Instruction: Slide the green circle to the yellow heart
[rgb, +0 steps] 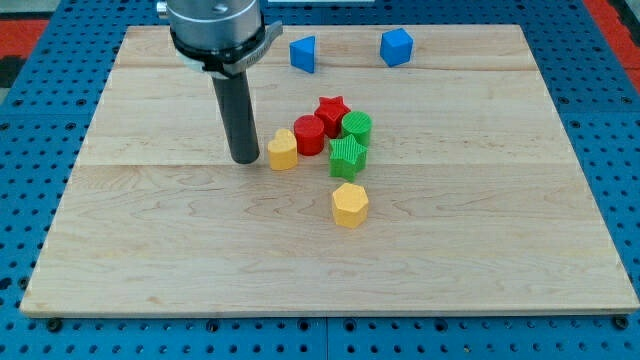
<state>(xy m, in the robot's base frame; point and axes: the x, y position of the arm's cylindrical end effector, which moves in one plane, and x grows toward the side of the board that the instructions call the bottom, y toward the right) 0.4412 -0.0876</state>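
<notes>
One gap matters: my tip (245, 158), a bare rod holding nothing, sits left of yellow heart (283, 151); green circle (357, 127) lies beyond, rightward.

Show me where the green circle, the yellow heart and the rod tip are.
green circle (358, 126), camera view, on its top face.
yellow heart (283, 150), camera view, on its top face.
my tip (245, 159), camera view, at the rod's lower end, just left of the yellow heart.
</notes>
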